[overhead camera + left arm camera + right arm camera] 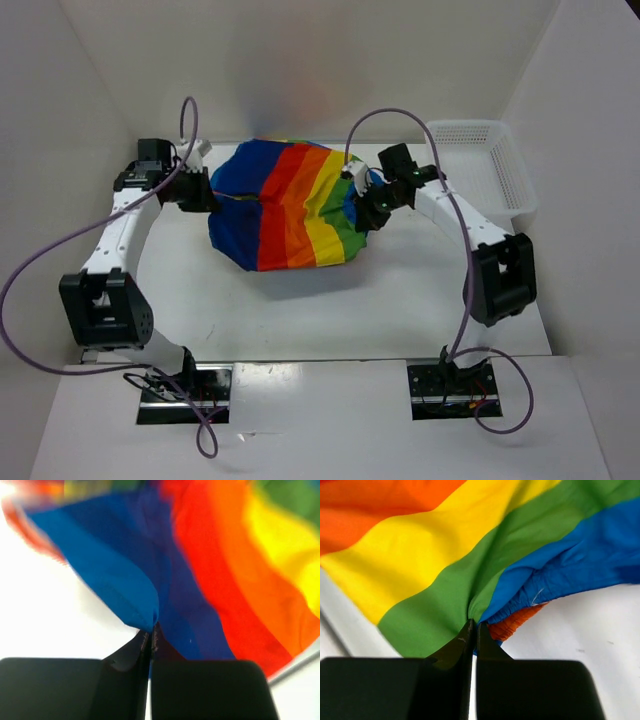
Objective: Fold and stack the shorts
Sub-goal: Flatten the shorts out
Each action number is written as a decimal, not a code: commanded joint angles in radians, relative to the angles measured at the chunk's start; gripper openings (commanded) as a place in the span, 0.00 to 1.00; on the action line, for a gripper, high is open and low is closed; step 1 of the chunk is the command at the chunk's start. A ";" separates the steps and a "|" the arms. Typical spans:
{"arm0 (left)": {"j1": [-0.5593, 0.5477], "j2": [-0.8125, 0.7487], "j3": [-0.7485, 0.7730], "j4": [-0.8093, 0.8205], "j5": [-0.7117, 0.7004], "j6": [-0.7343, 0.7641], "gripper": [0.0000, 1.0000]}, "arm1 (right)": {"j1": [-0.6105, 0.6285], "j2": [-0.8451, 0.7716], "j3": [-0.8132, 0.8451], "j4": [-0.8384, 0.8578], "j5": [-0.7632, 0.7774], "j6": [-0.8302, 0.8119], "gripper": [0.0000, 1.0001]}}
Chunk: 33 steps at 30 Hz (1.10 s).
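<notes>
The rainbow-striped shorts (285, 205) hang stretched between my two grippers above the table's far middle. My left gripper (200, 190) is shut on the blue left edge of the shorts (130, 585), the cloth pinched at the fingertips (151, 630). My right gripper (362, 205) is shut on the green and blue right edge of the shorts (445, 580), beside the gathered orange waistband (512, 625). In the right wrist view my gripper (474, 626) has its jaws pressed together on the fabric. The drawstring is out of view.
A white mesh basket (490, 165) stands at the back right, close behind the right arm. White walls enclose the table on the left, back and right. Purple cables loop from both arms.
</notes>
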 commanded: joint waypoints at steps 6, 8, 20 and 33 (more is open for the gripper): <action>0.006 0.236 0.223 -0.006 0.034 0.004 0.29 | -0.116 0.073 0.105 0.185 -0.018 0.346 0.00; -0.005 0.322 0.294 0.015 0.034 0.004 0.54 | -0.126 0.168 0.176 0.230 0.029 0.441 0.13; -0.023 0.118 0.084 -0.084 -0.072 0.004 0.90 | -0.148 0.163 0.177 0.197 0.123 0.391 0.79; -0.042 -0.156 -0.234 -0.061 -0.142 0.004 1.00 | -0.160 0.008 -0.019 0.082 0.053 0.352 0.86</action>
